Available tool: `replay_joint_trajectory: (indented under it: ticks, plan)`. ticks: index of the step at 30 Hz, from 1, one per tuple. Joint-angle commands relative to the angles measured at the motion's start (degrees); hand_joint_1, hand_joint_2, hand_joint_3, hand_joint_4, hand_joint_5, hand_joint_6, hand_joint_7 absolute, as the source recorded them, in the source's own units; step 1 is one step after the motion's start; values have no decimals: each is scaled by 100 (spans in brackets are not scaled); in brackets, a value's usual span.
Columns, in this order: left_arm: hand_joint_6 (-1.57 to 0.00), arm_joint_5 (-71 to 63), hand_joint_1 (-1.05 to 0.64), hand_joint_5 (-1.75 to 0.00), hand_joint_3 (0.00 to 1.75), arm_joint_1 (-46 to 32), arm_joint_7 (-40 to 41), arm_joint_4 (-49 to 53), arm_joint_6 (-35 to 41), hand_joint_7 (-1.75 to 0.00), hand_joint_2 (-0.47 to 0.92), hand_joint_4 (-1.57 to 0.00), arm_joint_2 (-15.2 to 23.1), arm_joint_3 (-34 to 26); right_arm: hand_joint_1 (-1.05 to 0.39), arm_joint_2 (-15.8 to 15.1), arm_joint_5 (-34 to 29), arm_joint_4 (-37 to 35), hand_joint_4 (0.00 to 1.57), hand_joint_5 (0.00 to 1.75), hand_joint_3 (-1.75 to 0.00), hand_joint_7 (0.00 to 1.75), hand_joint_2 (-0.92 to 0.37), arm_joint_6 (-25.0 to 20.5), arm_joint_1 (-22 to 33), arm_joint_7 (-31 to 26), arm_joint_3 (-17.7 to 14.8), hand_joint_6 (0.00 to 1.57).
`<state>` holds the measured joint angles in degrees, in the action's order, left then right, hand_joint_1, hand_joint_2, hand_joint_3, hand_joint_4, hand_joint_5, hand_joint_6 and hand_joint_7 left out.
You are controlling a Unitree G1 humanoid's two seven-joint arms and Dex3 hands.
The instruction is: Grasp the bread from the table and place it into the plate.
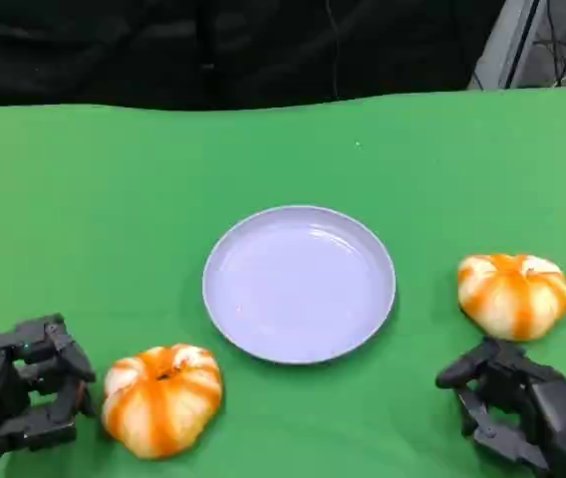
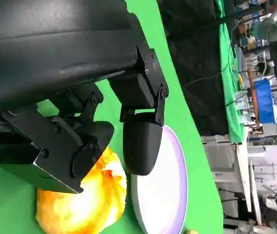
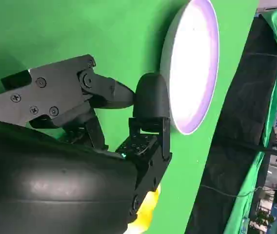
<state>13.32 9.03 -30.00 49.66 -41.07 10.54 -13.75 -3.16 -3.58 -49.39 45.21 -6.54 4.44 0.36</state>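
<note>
Flat green cloth-covered tabletop (image 1: pixel 84 199) spread wide across the head view. Black curtain backdrop (image 1: pixel 213 45) hanging just behind its far edge. Grey metal frame (image 1: pixel 507 40) leaning at far right.

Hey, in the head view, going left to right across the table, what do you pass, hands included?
Left hand → left bread → plate → right bread. The right hand lies nearer the camera than the right bread, over the same stretch, so its place in the order is unclear.

The plate (image 1: pixel 299 284) lies mid-table, one bread (image 1: pixel 161 397) at its near left, another bread (image 1: pixel 513 294) to its right.
</note>
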Motion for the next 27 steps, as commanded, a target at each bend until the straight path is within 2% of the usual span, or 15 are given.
replay_joint_trajectory:
  ticks: [1,27]
  plan:
    - [-97,53,11,-159,127,33,-42,13,26,-138,53,-100,105,-34,-15,-93,3,-58,69,175,-67,123,-83,-17,-17,-28,-54,74]
    - [-99,44,11,-154,126,59,-16,51,-12,-135,53,-103,104,-33,-16,-87,10,-138,69,175,-68,123,-82,18,-57,-35,-59,75]
